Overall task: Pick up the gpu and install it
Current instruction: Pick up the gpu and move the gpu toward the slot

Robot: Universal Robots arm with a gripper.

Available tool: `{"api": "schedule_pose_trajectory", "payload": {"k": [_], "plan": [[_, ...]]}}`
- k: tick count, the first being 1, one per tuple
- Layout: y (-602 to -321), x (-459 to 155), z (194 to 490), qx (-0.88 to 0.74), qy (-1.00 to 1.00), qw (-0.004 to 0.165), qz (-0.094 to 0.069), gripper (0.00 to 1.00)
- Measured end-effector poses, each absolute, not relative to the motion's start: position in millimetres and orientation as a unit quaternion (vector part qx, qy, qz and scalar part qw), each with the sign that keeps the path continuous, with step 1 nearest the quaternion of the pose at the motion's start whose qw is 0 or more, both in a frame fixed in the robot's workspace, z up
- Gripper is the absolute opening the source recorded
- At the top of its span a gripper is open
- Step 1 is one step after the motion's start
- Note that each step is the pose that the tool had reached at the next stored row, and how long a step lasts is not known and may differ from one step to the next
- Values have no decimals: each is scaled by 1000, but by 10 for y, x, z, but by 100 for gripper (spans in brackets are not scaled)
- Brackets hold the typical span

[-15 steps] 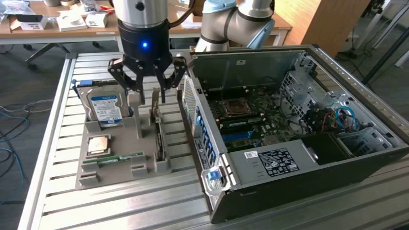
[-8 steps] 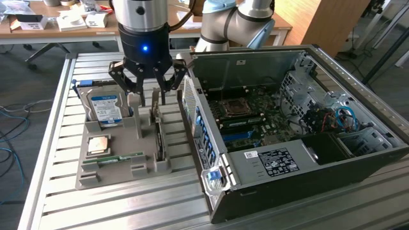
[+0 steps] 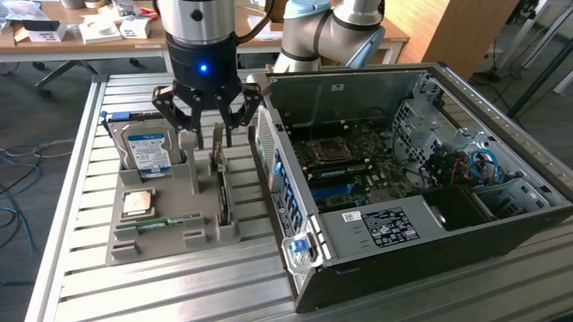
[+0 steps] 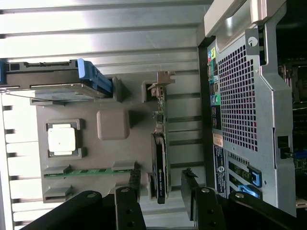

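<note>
Wrist view: we find the gripper (image 4: 163, 205) spread apart, straddling the gpu (image 4: 160, 165). The card stands edge-up in the gray holder (image 4: 91, 153), presumably so the jaws can pinch it.

Robotics lab, looks like it's inside an office-type building. Evidence: industrial robot arm (image 3: 313, 33) with a claw (image 3: 213, 143) hanging over a worktop (image 3: 179, 288) built from slatted aluminium profile. Desktop PC case (image 3: 430, 221) lies on it, side panel off, motherboard (image 3: 358, 161) exposed. Beside it, a grey moulded fixture tray (image 3: 170, 235) slots loose PC parts. Behind: desks (image 3: 54, 43) cluttered with small boxes, dark carpet with loose cables (image 3: 18, 174) trailing across it, wooden partition (image 3: 447, 30). Reads as a bench test cell.
</note>
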State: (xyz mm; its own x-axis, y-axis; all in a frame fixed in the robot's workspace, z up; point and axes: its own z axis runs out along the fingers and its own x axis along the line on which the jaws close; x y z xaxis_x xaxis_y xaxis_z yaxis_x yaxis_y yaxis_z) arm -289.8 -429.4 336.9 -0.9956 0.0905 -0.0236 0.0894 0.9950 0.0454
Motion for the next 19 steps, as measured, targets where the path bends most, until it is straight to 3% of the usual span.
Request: {"api": "schedule_pose_trajectory", "payload": {"k": [19], "plan": [[-4295,-2898,3185,45,999,13,22,47]]}}
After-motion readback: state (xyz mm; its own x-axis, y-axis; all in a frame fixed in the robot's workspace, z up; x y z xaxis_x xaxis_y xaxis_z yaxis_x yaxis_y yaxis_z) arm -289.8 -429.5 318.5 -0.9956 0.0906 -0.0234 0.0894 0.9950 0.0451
